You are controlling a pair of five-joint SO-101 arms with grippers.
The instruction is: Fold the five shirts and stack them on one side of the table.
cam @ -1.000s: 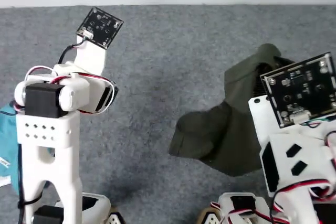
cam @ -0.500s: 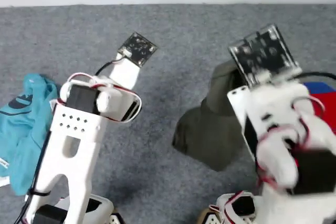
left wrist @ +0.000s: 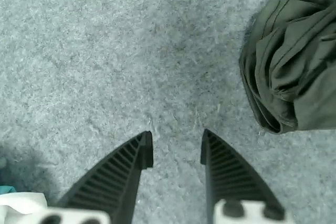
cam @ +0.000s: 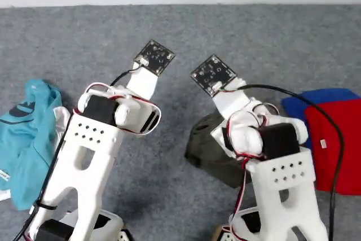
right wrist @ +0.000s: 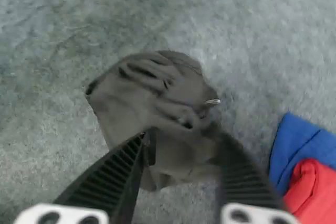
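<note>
Olive shirt (cam: 206, 153) bunched up, unfolded, on the grey table (cam: 186, 32), a bit right of centre on the near side, partly hidden under the right arm (cam: 271, 150). Left arm (cam: 96, 139) just left of it, leaning toward centre.

Left gripper (left wrist: 177, 148) over bare table, fingers (left wrist: 128, 177) apart, nothing between them. Olive shirt (left wrist: 294, 61) close by to the right, not touching.

Right gripper (right wrist: 186, 145) directly above the olive shirt (right wrist: 157, 98), fingers (right wrist: 118, 177) spread wide, one on either side of the crumpled cloth's near edge. Contact with the cloth impossible to tell, view blurred.

Teal shirt (cam: 28, 134) crumpled at the left edge of the table, well apart from the olive shirt.

Red shirt (cam: 338, 139) folded flat on top of blue shirt (cam: 316, 101) at the right edge, blue showing along red's far and left sides. Same pair in the right wrist view: blue shirt (right wrist: 296, 145) and red shirt (right wrist: 315, 187), with a small strip of table between blue shirt and olive shirt.
</note>
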